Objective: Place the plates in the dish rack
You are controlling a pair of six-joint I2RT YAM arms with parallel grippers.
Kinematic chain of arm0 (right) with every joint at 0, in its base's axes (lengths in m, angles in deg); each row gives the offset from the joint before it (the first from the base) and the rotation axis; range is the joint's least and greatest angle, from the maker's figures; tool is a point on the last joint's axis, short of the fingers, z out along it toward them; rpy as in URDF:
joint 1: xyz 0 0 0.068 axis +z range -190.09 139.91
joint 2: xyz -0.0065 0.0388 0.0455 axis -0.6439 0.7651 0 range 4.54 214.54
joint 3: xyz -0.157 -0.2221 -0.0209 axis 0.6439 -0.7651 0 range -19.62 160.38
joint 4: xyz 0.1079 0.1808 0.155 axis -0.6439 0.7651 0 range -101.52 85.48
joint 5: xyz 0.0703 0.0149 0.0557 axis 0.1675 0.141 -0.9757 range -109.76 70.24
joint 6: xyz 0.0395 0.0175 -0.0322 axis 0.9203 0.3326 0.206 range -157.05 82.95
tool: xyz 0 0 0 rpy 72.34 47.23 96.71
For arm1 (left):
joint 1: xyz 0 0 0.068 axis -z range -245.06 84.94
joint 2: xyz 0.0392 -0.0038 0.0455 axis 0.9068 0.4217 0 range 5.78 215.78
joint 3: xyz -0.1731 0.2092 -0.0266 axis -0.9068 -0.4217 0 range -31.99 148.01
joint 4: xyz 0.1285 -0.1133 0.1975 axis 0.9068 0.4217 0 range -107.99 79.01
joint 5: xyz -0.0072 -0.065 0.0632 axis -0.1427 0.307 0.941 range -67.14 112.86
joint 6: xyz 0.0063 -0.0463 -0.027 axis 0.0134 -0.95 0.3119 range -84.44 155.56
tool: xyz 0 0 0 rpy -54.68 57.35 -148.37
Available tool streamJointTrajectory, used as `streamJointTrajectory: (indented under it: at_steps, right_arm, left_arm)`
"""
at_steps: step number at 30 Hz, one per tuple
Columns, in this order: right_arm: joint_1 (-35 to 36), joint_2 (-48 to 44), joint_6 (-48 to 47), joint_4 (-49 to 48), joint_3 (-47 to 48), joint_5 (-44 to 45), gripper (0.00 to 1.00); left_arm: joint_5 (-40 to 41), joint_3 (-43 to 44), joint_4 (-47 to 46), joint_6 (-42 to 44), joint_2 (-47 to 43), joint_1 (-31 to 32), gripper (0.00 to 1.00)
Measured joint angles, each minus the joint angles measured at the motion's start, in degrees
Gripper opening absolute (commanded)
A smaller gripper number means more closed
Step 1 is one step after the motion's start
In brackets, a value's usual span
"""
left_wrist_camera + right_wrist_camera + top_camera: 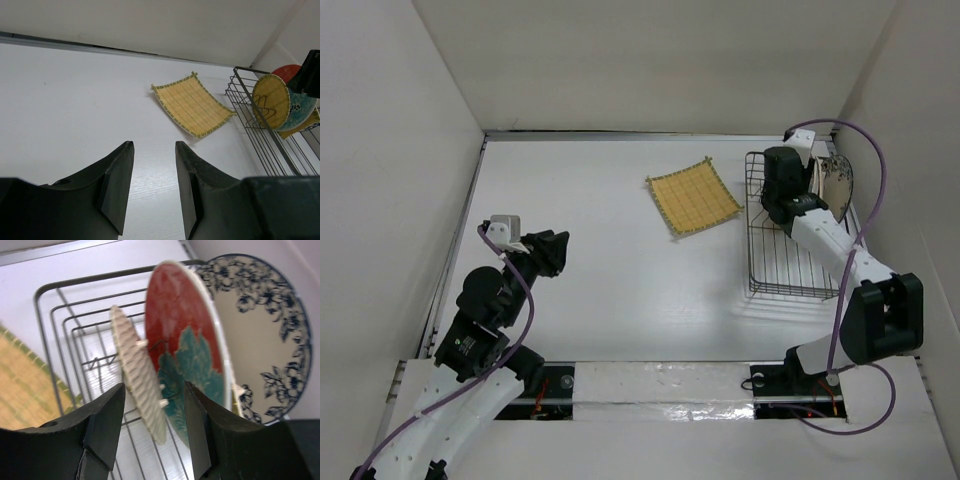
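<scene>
My right arm stretched over the dish rack, right gripper released above the upright round bamboo plate, left gripper released, high over the tabletop

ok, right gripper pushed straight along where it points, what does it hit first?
Most likely the round woven plate, standing edge-on in the dish rack, in line with the open right gripper; the red plate beside it. Depth unclear.

Top view: right arm hides most of rack load from me; much of white plate's face shows at its 3 o'clock. Right wrist: square plate cut off at 9 o'clock; red plate covers white plate's left part.
</scene>
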Motion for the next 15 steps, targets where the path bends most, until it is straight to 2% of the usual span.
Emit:
streamJointTrajectory:
  at_steps: [8, 9, 15]
  right_arm:
    - [0.81, 5.66, 0.61, 0.7, 3.28, -0.83, 0.52]
    - [0.57, 6.27, 0.9, 1.2, 3.23, -0.46, 0.48]
    - [-1.51, 6.1, 2.86, 1.99, 2.95, 3.72, 0.4]
  left_arm:
    - [0.02, 0.07, -0.02, -0.17, 1.22, 0.0, 0.35]
    - [0.02, 0.09, -0.02, -0.17, 1.53, 0.0, 0.35]
    - [-0.26, 0.26, -0.07, -0.15, 3.17, 0.0, 0.35]
